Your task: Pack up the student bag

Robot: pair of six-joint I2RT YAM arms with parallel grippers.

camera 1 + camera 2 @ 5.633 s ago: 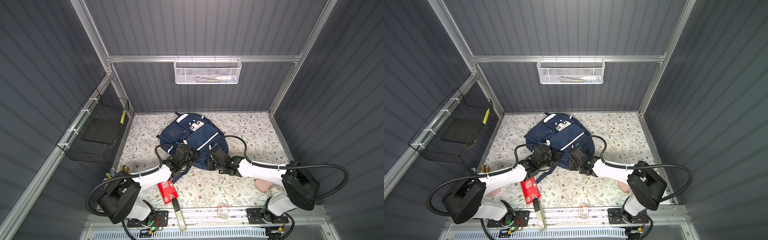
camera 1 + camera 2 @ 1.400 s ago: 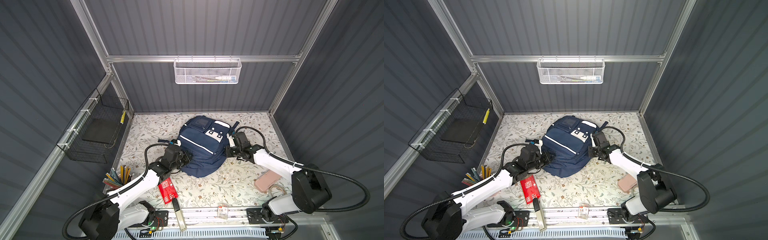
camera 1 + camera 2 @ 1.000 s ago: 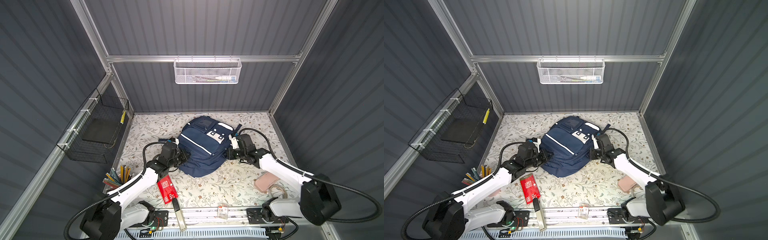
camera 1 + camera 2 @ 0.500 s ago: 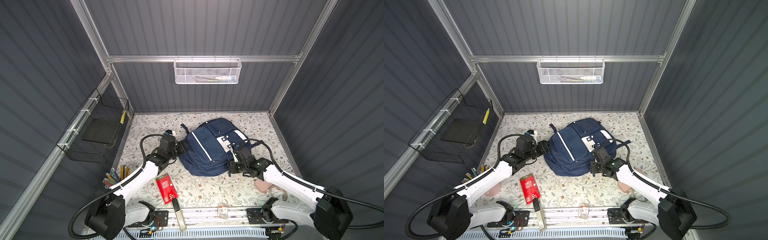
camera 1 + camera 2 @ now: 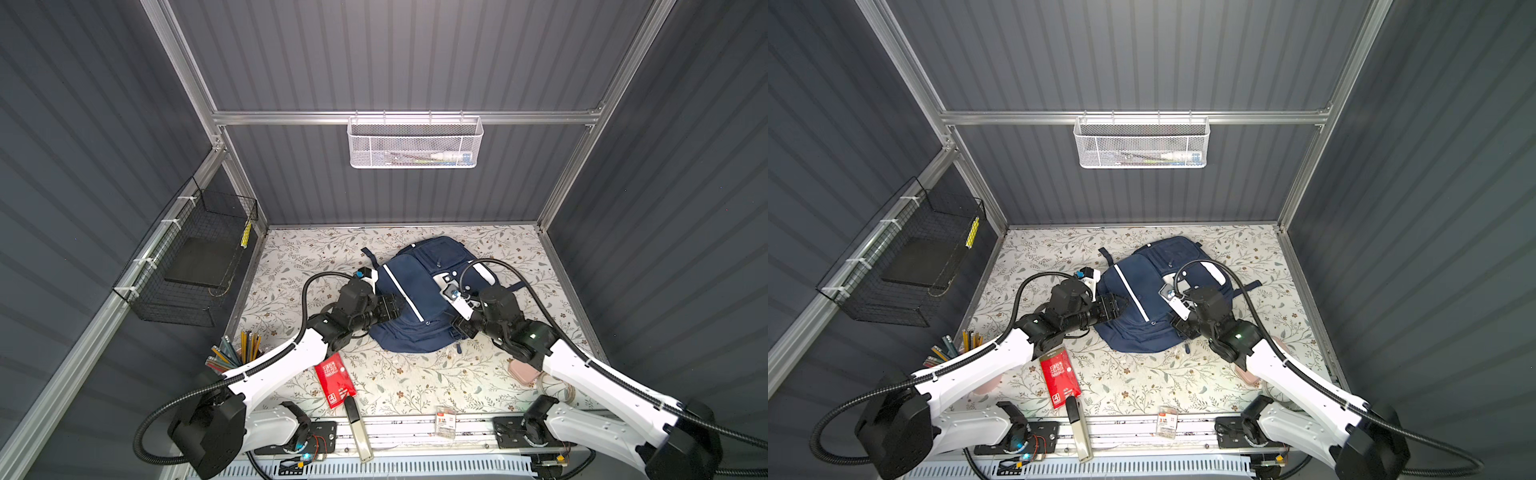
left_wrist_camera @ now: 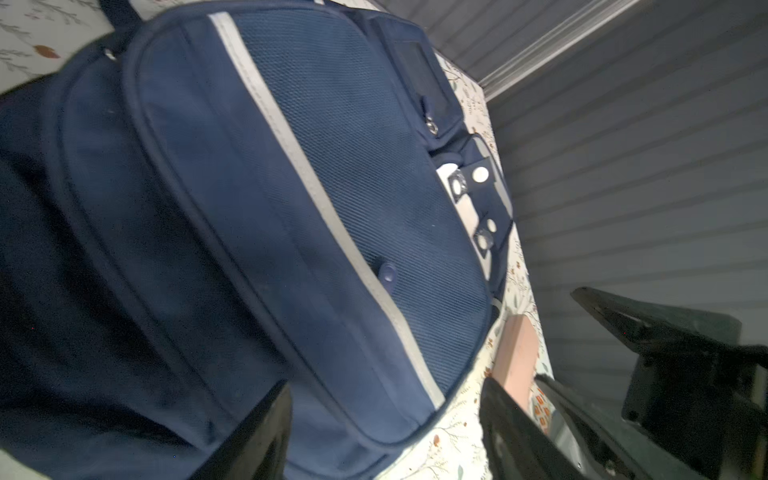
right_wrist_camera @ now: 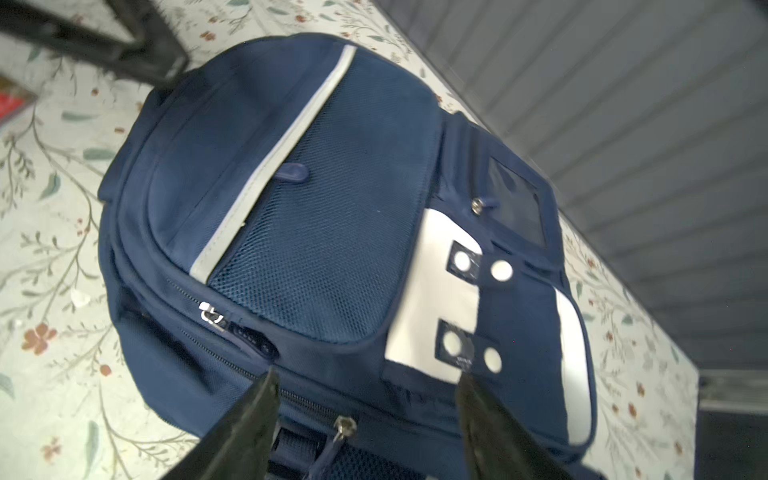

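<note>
Though the right arm [image 5: 582, 374] hides part of its white patch [image 7: 432, 291] from above, the student bag [image 5: 428, 328] lies front-up, centred on the bench [image 5: 395, 382], long axis roughly left-to-right; left fingers [image 6: 257, 440] and right fingers [image 7: 241, 436] gape, gripping nothing.

light: bright, even overhead | shadows: soft | wrist views: blurred | edges: wide-angle bend

student bag [image 5: 1152, 289] flat | left gripper [image 5: 1118, 304] at left edge | right gripper [image 5: 1178, 327] opposite

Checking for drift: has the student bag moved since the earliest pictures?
Yes. The student bag has shifted right, away from the black wire basket, and turned clockwise.
</note>
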